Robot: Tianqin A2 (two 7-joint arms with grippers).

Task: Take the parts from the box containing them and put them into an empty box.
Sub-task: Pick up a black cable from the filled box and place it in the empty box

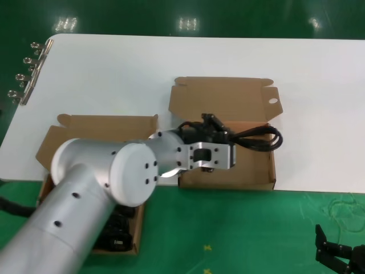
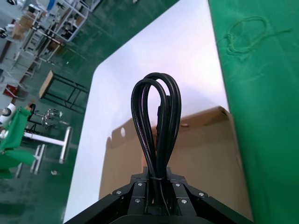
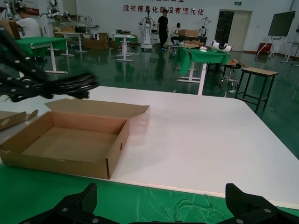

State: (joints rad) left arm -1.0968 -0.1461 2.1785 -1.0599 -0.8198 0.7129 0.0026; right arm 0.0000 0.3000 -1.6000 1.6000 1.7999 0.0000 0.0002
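Left hand (image 1: 219,132), closed on a cord (image 1: 259,138), hovers over the empty box (image 1: 254,171). Lower well inside the walls before releasing. Right hand (image 1: 339,251) waits open, nearside.

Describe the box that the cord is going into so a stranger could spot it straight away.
On the white table two brown cardboard boxes lie open near the front edge. Take the empty box on the robot's right, below the left end effector holding a black cord bundle. Its raised lid has a small round hole in one corner tab.
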